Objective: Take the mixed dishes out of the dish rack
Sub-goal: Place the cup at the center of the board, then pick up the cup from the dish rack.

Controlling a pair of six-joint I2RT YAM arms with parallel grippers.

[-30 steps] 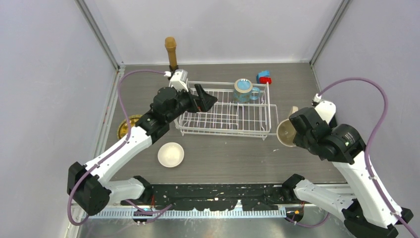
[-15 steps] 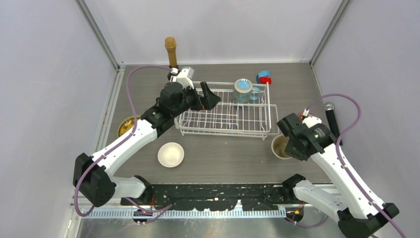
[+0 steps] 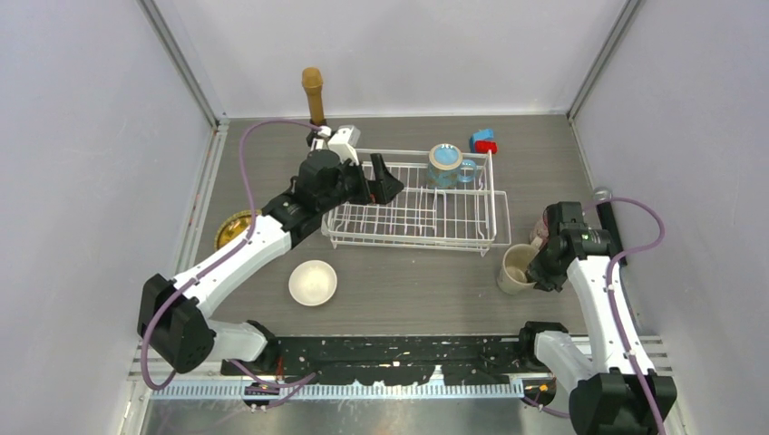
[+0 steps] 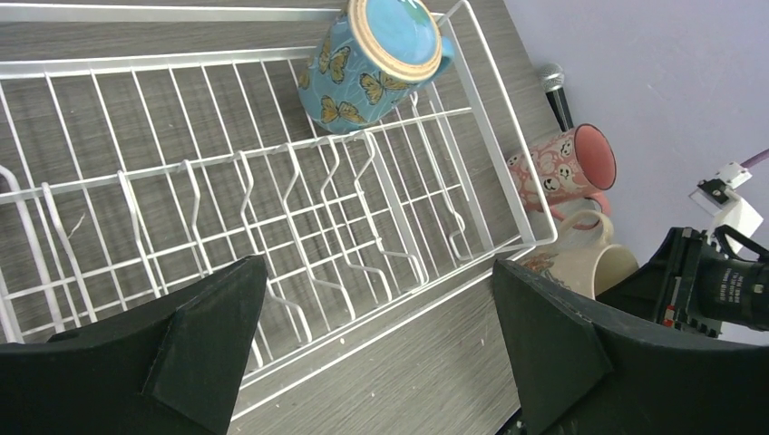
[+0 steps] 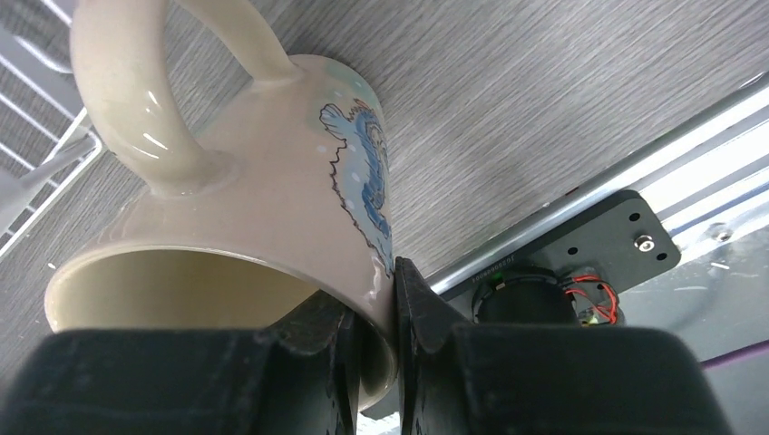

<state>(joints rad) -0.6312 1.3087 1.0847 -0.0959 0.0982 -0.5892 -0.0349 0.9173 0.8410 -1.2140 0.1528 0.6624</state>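
The white wire dish rack (image 3: 413, 216) (image 4: 272, 181) holds one dish, a blue butterfly mug (image 3: 445, 165) (image 4: 372, 63) at its far right corner. My left gripper (image 3: 381, 179) (image 4: 378, 272) hovers open over the rack's left end with nothing between its fingers. Right of the rack, my right gripper (image 3: 535, 272) (image 5: 374, 317) is shut on the rim of the cream patterned mug (image 3: 518, 268) (image 5: 272, 199), whose base is down at the table. A pink mug (image 3: 541, 227) (image 4: 562, 168) stands just behind it. A white bowl (image 3: 313, 282) and a tan plate (image 3: 234, 229) lie on the table left of the rack.
A brown microphone-shaped stick (image 3: 313, 91) stands behind the rack's left corner. A blue-and-red block (image 3: 484, 140) sits behind its right corner. A black microphone (image 3: 606, 204) (image 4: 553, 86) lies by the right wall. The rack's corner (image 5: 36, 181) is close to the cream mug's handle.
My right arm brought the cream mug down beside the rack. My left gripper barely moved over the rack, still open.
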